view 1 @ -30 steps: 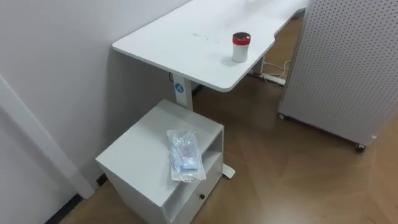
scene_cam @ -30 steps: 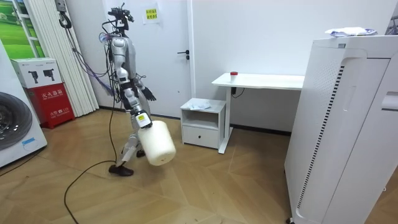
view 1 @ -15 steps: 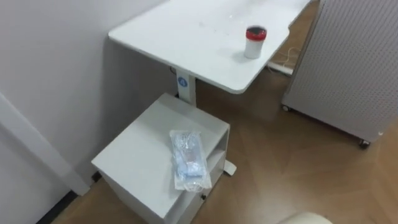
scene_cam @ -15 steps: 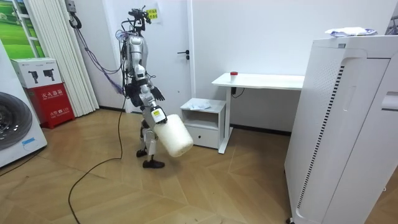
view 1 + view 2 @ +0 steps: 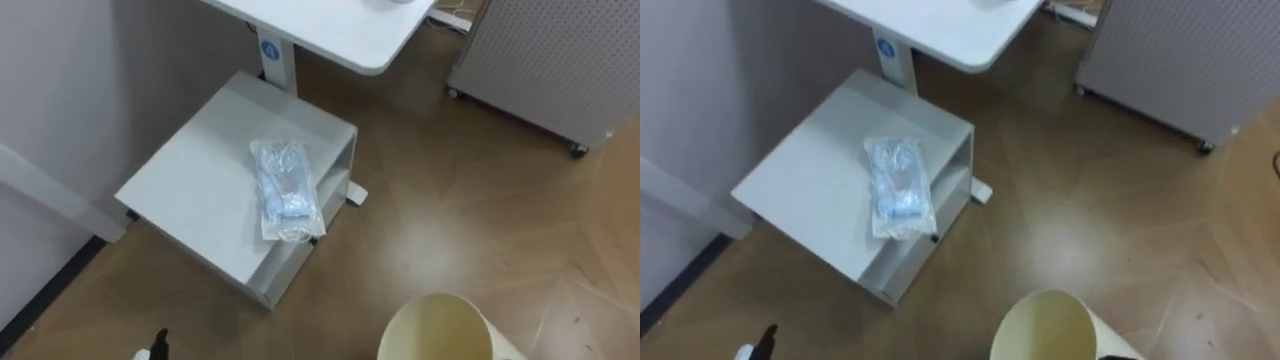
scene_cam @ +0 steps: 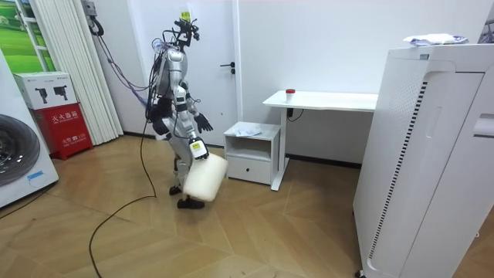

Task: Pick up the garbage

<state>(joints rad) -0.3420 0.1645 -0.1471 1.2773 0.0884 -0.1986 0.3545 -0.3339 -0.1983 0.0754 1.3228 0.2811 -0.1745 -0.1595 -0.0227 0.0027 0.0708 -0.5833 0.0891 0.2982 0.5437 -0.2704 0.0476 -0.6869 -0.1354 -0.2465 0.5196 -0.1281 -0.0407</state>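
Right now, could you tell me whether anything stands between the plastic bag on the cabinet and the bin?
Nothing visible does: the plastic bag lies free on the white cabinet, with only bare floor between it and the cream bin's open mouth.

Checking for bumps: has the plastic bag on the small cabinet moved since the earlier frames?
No. The plastic bag lies at the same front edge of the cabinet; the camera shifted.

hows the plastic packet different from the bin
The packet is clear, crumpled and flat; the bin is cream, rigid and round, with an open mouth. The packet lies on the white cabinet; the bin hangs tilted at the robot's side. The bin is far bulkier than the packet.
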